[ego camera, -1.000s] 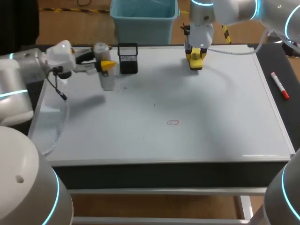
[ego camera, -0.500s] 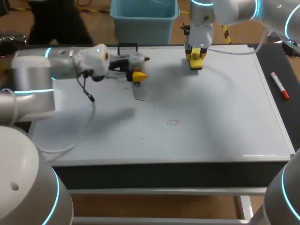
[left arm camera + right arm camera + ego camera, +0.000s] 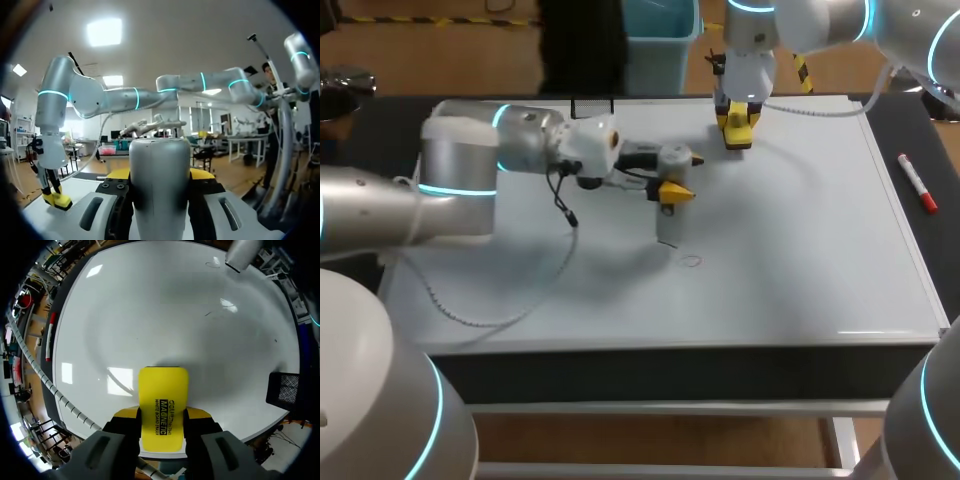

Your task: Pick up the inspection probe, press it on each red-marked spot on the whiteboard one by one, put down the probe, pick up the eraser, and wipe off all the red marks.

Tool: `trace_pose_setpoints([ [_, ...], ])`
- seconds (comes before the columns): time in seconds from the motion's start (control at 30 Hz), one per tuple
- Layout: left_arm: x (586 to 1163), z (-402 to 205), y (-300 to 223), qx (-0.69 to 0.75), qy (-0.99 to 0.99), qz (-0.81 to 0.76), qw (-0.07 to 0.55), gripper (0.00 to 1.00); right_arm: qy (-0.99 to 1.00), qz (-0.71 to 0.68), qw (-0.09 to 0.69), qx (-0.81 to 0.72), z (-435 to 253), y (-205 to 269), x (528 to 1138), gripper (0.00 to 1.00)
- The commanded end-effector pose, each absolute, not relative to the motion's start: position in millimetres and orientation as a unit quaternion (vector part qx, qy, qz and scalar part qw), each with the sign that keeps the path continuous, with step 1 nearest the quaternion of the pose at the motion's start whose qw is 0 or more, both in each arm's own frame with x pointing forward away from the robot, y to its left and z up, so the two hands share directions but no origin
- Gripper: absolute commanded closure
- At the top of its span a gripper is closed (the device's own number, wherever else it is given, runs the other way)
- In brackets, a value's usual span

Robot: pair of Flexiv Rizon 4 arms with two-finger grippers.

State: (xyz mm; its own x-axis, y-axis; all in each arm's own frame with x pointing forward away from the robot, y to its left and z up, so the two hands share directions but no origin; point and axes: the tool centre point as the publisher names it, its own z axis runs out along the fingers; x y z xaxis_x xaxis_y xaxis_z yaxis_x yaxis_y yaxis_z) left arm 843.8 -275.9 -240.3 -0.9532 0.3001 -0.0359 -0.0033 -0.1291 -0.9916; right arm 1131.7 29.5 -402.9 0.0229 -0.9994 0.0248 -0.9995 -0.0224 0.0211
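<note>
In the head view my left gripper (image 3: 672,188) is shut on the grey inspection probe (image 3: 666,222), held upright over the middle of the whiteboard (image 3: 800,250). The probe's tip hangs just left of and behind the small red mark (image 3: 691,261). From the left wrist the probe (image 3: 160,180) fills the space between the yellow fingertips (image 3: 119,173). My right gripper (image 3: 738,128) stands at the back of the board, shut on the yellow eraser (image 3: 737,135). The right wrist shows that eraser (image 3: 163,405) clamped between its fingers, above the board.
A red marker (image 3: 917,183) lies on the dark table to the right of the board. A black mesh holder (image 3: 285,390) stands at the back left, mostly hidden behind my left arm in the head view.
My left arm has carried the probe from beside the mesh holder at the back left, rightward and nearer, to just by the red mark. The right arm has kept still.
</note>
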Motion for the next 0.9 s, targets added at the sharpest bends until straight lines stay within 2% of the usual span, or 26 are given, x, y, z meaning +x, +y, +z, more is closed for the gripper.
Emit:
trace_pose_setpoints([
  [0.03, 843.2, -247.4, -292.0, -0.139, -0.639, 0.745, 0.132, 1.00, -0.698, 0.001, 0.018, 0.716, -401.8, 29.1, 1133.8, 1.00],
  [0.9, 827.7, -264.7, -302.1, -0.133, -0.638, 0.739, 0.170, 1.00, -0.698, 0.001, 0.018, 0.716, -401.8, 29.1, 1133.8, 1.00],
])
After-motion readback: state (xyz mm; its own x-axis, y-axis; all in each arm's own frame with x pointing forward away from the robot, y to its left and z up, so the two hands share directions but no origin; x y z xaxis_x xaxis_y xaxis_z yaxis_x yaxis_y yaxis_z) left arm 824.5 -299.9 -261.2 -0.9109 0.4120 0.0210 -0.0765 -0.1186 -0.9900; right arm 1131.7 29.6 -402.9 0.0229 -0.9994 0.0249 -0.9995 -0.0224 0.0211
